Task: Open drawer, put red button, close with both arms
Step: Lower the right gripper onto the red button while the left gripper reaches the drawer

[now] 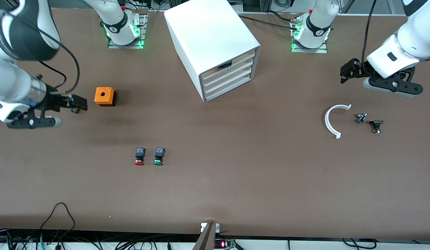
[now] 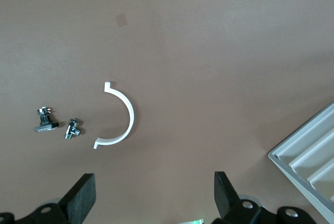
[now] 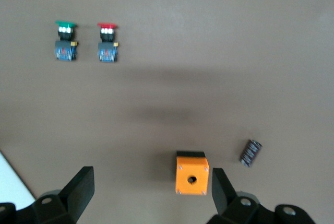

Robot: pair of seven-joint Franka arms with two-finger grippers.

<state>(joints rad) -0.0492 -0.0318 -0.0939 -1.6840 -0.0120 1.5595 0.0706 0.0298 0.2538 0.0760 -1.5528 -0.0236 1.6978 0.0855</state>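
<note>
The red button (image 1: 139,156) lies on the table beside a green one, nearer the front camera than the cabinet (image 1: 215,38); it also shows as the red button (image 3: 107,44) in the right wrist view. The drawer (image 1: 229,70), second from the top of four cream fronts, is pushed in. My right gripper (image 1: 79,102) hangs open over the table next to an orange box, with nothing between its fingers (image 3: 81,190). My left gripper (image 1: 347,71) hangs open and empty over the table toward the left arm's end, its fingers (image 2: 83,195) wide apart.
An orange box (image 1: 105,96) with a round hole and a small black piece (image 3: 250,152) lie by the right gripper. The green button (image 1: 158,156) sits beside the red one. A white arc (image 1: 335,119) and two small metal parts (image 1: 361,118) (image 1: 376,125) lie under the left arm.
</note>
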